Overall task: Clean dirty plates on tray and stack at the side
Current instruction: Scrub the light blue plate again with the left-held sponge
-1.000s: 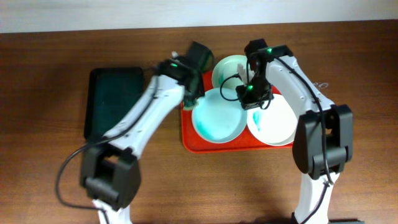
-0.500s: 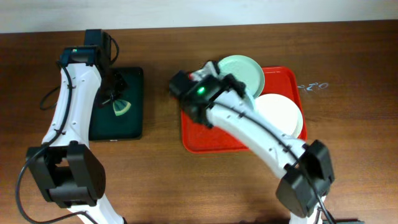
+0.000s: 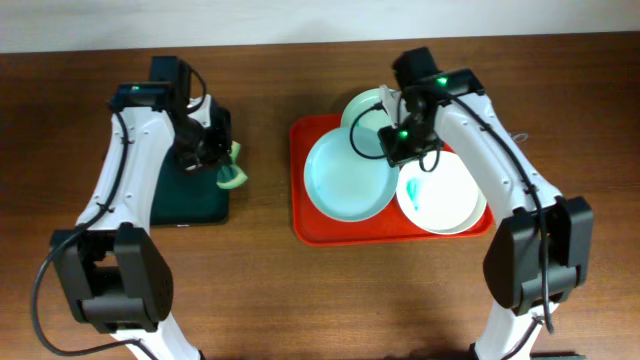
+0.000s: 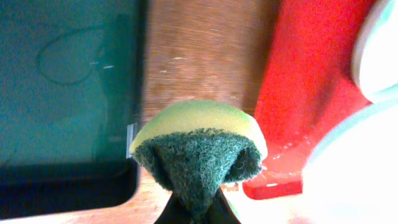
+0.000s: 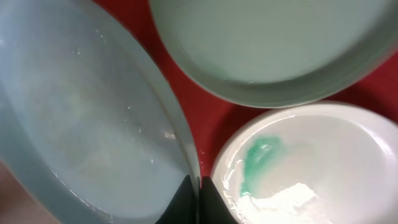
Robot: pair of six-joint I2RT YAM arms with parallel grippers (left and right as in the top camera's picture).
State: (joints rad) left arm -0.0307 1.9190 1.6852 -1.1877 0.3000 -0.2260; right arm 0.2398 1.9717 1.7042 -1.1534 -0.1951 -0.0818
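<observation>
1. Starting at the near side, the red tray [image 3: 300, 228] is found on the wooden table [image 3: 400, 300], right of centre, with its long side running left to right.
2. Two plates are recorded on the tray's near part: the pale blue plate [image 3: 345, 180] to the left and the white plate [image 3: 450, 200] to the right, with their rims just beside each other. A teal smear [image 3: 413, 188] is noted on the left part of the white plate.
3. A black tray [image 3: 185, 200] is observed on the table, apart from the red tray on its left. A strip of bare wood is seen between the two.
4. The left gripper [image 4: 196, 211] is found clamped on a green sponge [image 4: 199, 155], which is held at the black tray's right edge. The dark scouring face is pinched into a fold, and the yellow face is turned away from the fingers. The sponge is held clear of the tray.
5. The right gripper [image 5: 198, 196] is found closed on the far-right rim of the pale blue plate. In the right wrist view the rim is seen pinched between the two fingers. Whether that edge is raised off the tray cannot be told.
6. The mint green plate [image 3: 368, 105] is recorded farthest back, at the tray's far edge. It is partly covered by the pale blue plate and the right arm, and its far rim is seen reaching past the tray's rim.
</observation>
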